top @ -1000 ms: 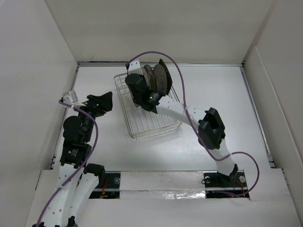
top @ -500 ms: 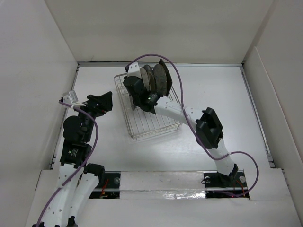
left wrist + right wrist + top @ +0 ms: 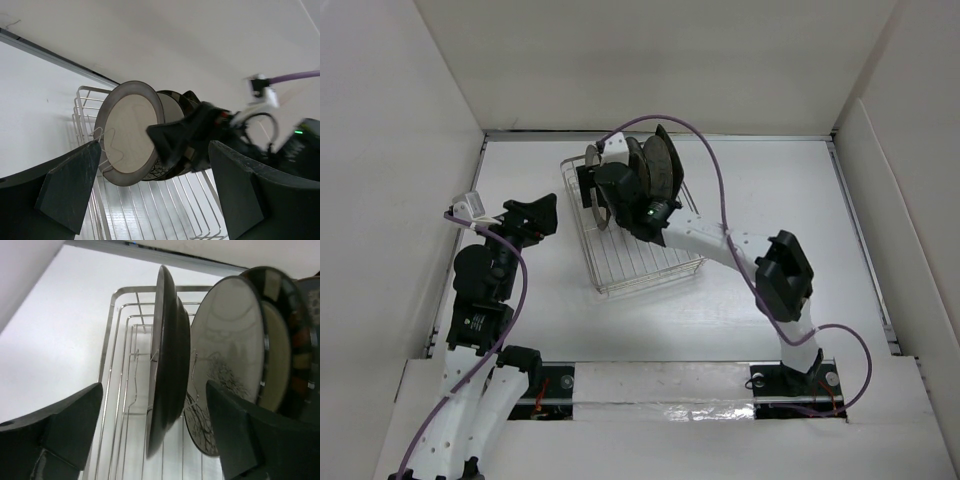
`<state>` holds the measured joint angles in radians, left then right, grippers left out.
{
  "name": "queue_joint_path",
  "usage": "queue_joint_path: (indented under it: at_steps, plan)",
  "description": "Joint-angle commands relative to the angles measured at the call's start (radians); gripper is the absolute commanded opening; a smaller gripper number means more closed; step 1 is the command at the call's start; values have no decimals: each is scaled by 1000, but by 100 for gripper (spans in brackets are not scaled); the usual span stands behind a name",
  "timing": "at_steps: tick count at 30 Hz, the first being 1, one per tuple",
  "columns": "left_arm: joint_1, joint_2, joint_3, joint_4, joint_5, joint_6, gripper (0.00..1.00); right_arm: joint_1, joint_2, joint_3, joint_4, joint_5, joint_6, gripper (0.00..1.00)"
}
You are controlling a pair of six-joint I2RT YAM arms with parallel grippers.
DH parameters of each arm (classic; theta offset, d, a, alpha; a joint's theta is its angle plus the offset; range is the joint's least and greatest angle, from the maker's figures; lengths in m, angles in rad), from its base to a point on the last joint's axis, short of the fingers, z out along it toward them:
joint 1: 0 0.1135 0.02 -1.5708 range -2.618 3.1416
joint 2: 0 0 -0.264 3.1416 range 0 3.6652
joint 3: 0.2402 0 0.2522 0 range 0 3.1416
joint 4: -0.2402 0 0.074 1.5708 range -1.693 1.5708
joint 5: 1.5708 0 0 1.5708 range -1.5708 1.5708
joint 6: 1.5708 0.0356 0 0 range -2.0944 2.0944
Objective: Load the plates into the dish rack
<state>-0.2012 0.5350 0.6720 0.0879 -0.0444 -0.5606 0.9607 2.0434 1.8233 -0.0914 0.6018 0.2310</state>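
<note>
White table (image 3: pixel 790 200) bears the dish rack (image 3: pixel 640 265), plates (image 3: pixel 660 165) upright inside; left claw (image 3: pixel 155 147) and right claw (image 3: pixel 154 390) gape empty.

No legible text, label, brand or number anywhere

Robot lab test cell: white table (image 3: pixel 790 200) boxed in by plain white panels (image 3: pixel 380 150), left arm (image 3: pixel 480 300) and right arm (image 3: pixel 720 245) bolted at frame bottom, purple cables (image 3: pixel 660 118), foil tape (image 3: pixel 660 412) lower centre.

Top view looks down from behind; both wrist views closely face the dish rack (image 3: pixel 642 266).
</note>
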Motion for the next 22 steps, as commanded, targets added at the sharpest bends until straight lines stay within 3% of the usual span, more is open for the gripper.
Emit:
queue_joint_path:
  at_steps: [1, 8, 13, 17, 22]
  plan:
    - [-4, 6, 24, 27, -23, 16, 87, 0, -187, -73, 200, -42, 2, 97]
    - [-4, 29, 21, 33, -23, 24, 87, 0, -524, -441, 376, 114, -82, 100]
    - [-4, 37, 17, 50, -38, 33, 87, -94, -905, -836, 501, 205, -85, 99]
    - [-4, 54, 14, 59, -38, 34, 87, -243, -1081, -1008, 412, 123, 48, 99]
    - [23, 89, 9, 69, -23, 16, 86, -330, -1112, -1067, 326, -14, 143, 99]
